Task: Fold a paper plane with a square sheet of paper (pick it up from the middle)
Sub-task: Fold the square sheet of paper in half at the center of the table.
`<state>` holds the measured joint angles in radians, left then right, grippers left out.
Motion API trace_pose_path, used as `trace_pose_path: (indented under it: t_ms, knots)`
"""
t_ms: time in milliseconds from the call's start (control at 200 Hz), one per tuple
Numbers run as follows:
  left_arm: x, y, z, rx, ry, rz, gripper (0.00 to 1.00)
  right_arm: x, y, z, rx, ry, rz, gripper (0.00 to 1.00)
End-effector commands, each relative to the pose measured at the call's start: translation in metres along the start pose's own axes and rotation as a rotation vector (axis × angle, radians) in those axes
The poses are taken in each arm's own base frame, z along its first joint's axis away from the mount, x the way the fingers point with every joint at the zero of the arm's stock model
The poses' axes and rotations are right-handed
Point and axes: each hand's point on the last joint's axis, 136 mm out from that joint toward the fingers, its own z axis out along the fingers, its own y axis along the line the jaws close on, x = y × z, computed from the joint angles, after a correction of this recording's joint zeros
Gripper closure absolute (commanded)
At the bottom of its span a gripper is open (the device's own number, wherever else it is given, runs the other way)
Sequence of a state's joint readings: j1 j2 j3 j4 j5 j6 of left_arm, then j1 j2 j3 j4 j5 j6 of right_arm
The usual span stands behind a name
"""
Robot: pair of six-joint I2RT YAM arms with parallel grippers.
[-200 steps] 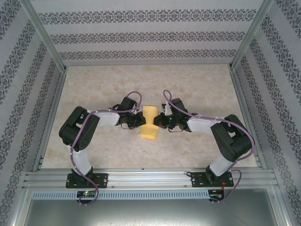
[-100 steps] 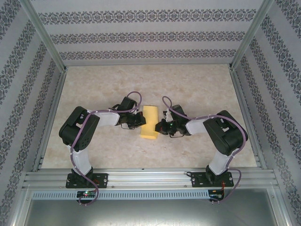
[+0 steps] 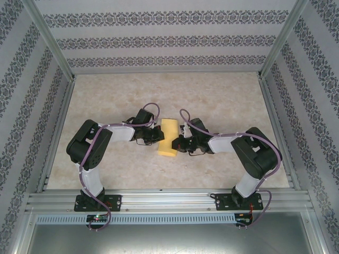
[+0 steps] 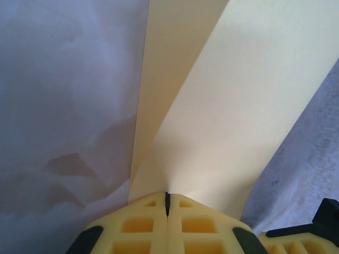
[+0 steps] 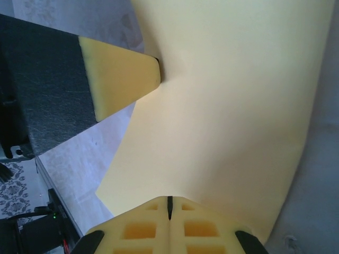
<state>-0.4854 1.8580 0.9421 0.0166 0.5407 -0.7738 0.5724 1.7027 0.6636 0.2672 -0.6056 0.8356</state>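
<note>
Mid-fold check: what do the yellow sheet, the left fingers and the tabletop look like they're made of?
The square sheet of paper: thin matte paper, bending softly with sharp fold lines. The left fingers: pale yellow moulded plastic or rubber, with gridded pockets; which one is unclear. The table: smooth, marble-patterned, possibly laminate rather than stone.

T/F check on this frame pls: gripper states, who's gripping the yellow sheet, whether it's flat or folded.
1. The left gripper is shut on the square sheet of paper. True.
2. The right gripper hangs open, clear of the sheet. False: it is shut on the sheet's other edge.
3. The sheet lies flat and unfolded. False: it is bent over lengthwise; the left wrist view shows two layers.
4. In the top view the sheet sits between the two grippers. True.
</note>
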Motion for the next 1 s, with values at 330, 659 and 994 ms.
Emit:
trace_pose_path:
  t_ms: [330, 659, 994]
  knots:
    - [0.022, 0.026, 0.010, -0.107, 0.074, -0.012, 1.00, 0.016, -0.022, 0.006, 0.036, 0.039, 0.040, 1.00]
    - [0.021, 0.028, 0.010, -0.118, 0.072, -0.014, 1.00, 0.000, 0.021, -0.012, -0.031, -0.016, -0.024, 0.99]
    - [0.022, 0.029, 0.011, -0.115, 0.072, -0.016, 1.00, 0.007, 0.011, -0.002, -0.020, 0.008, -0.008, 0.99]
